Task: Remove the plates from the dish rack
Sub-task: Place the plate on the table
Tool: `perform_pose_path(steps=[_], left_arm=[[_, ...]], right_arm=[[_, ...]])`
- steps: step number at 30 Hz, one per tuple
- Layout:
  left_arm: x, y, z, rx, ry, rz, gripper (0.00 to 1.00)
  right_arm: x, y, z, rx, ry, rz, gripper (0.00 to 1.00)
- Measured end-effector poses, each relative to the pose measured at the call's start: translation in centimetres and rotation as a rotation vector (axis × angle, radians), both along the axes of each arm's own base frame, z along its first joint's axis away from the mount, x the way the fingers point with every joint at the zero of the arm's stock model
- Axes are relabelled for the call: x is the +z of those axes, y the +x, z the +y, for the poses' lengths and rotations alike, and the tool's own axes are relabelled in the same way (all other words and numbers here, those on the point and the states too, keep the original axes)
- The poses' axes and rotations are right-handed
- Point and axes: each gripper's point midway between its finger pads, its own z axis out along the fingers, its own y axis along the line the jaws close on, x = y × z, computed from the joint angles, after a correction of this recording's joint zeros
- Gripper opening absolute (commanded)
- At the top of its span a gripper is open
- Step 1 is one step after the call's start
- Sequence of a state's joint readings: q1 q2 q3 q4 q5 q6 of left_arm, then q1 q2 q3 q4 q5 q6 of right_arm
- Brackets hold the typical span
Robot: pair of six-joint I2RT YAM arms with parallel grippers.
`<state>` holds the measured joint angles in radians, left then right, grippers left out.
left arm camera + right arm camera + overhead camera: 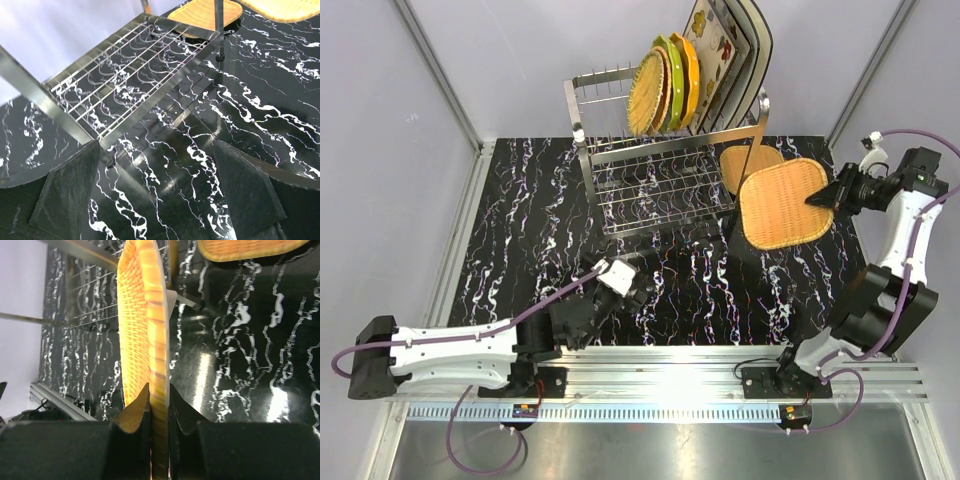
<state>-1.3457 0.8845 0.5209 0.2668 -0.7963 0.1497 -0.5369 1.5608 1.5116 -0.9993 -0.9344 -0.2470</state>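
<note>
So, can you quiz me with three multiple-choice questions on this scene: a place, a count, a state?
1. From the dish rack, the woven plate in the right gripper is: A inside B right C left
2. Woven plates out of the rack: A none B two C five
3. The left gripper is: A open B shut on a plate C shut on wire
B, held beside it; B, that one plus a second woven plate lying on the table; A, its jaws stand apart, empty.
</note>
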Motion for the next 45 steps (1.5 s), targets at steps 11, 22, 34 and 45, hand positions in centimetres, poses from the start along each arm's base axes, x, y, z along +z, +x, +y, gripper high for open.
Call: perform_pose_path(steps=[11,22,34,45], left_arm=[[0.0,0.0,1.0,0.036,-0.071,0.055,0.99],[-0.4,0.6,1.6,0.072,-0.087,0.076,0.99],[-0.1,2.2,2.1,0.128,-0.143,0.119,0.99],[-0.8,3.0,1.0,0.116,-0.135,0.163,0.99]], right_arm=[[-0.4,4.9,-3.9,-0.046,-0.087,-0.031,0.00],[-2.1,10.5,-6.9,-0.102,-0.050,-0.036,0.00],[-6.3,18.9,-7.2,-0.076,-0.034,-0.046,0.00],[-8.0,23.7,-4.5,-0.025,-0.034,-0.097,0.00]])
